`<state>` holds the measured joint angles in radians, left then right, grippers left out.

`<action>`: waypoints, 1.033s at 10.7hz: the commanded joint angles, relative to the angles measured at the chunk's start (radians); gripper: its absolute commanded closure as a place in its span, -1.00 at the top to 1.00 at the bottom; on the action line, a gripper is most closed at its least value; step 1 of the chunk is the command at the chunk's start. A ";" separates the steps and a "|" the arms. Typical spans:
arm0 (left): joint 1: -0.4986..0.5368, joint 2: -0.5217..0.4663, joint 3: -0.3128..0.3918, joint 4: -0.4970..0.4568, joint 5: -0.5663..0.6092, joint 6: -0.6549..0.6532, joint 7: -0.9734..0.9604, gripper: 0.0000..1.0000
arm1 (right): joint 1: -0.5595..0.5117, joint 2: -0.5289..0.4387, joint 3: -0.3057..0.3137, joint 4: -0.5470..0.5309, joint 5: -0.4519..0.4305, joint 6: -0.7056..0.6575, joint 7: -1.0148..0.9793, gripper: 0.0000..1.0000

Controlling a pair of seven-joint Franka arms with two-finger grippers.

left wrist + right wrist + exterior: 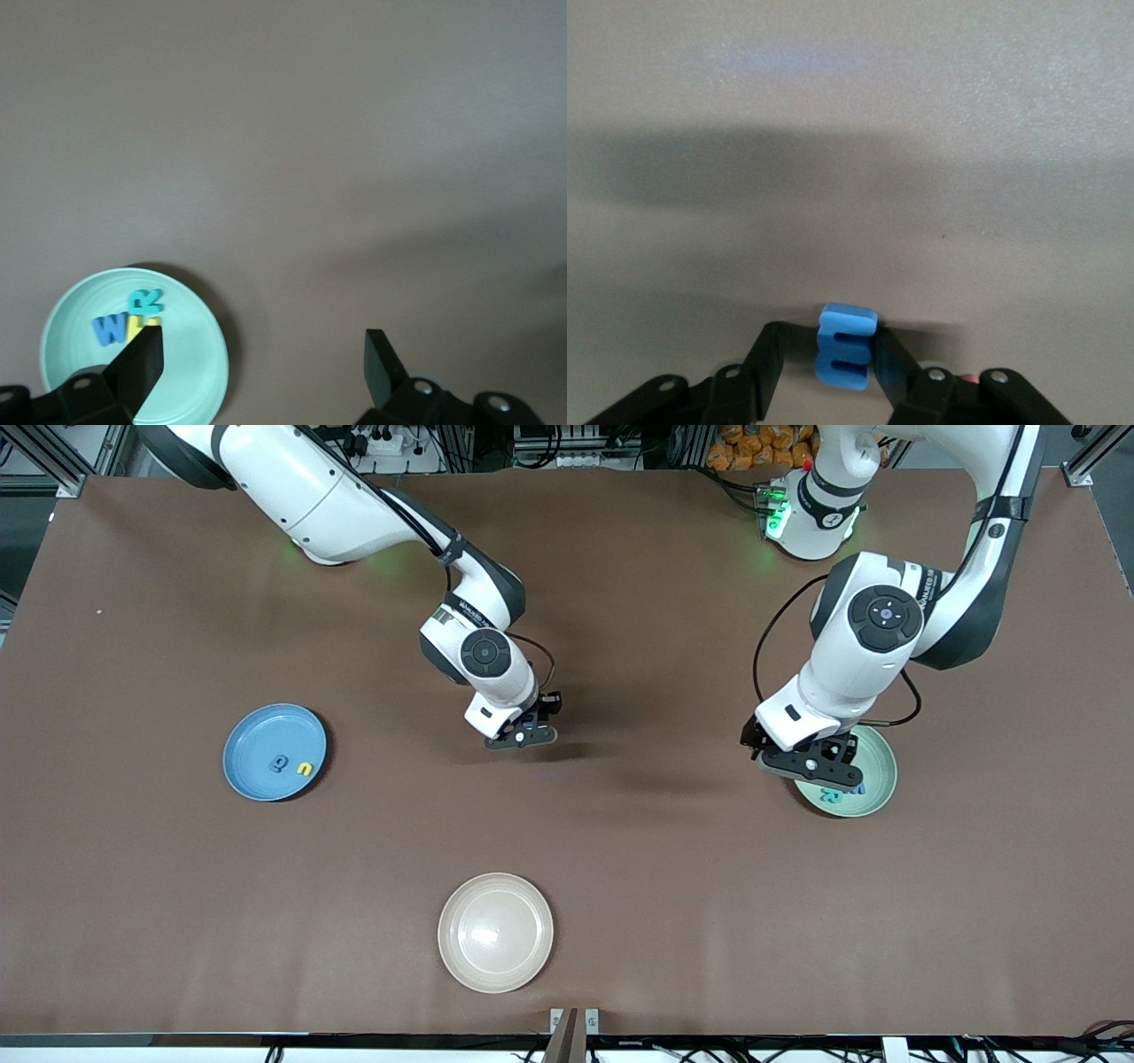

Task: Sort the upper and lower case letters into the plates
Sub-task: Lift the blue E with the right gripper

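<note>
While left gripper (261, 363) gapes | right gripper (848, 359) closes around chunky blue letter (847, 345)

Both arms are glossy white with dark grey joint sections, each wrist bearing a round black cap, and small printed lettering runs along the white casing near each cap. Thin black cables loop from the forearms down to the black gripper hardware, the right gripper (523, 734) and left gripper (819, 766) ending in flat black jaws on bodies dotted with silver screws. Green lights glow at the bases, brightest at the left arm's, where a black band rings the white column
</note>
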<state>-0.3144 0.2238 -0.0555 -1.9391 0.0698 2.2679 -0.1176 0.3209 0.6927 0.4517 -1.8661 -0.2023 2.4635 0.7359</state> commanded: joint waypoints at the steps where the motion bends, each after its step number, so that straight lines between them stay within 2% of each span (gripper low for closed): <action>1: -0.028 -0.014 0.000 0.020 -0.068 -0.013 -0.016 1.00 | 0.004 0.024 0.002 0.015 -0.029 0.003 0.025 -0.19; 3: -0.031 -0.014 -0.017 0.022 -0.070 -0.013 -0.051 1.00 | 0.001 0.024 0.002 0.016 -0.029 0.002 0.019 -0.58; 4: -0.032 -0.012 -0.017 0.022 -0.070 -0.011 -0.053 1.00 | -0.002 0.022 0.004 0.016 -0.028 -0.001 0.017 -0.98; 7: -0.034 -0.012 -0.030 0.022 -0.071 -0.011 -0.059 1.00 | -0.013 0.001 0.009 0.022 -0.017 -0.020 0.020 -1.00; 11: -0.049 -0.011 -0.072 0.034 -0.071 -0.013 -0.166 1.00 | -0.072 -0.085 0.039 0.093 0.009 -0.190 0.016 -1.00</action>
<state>-0.3524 0.2236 -0.1091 -1.9145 0.0193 2.2682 -0.2311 0.2945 0.6711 0.4644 -1.7812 -0.2016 2.3382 0.7377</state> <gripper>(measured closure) 0.000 0.692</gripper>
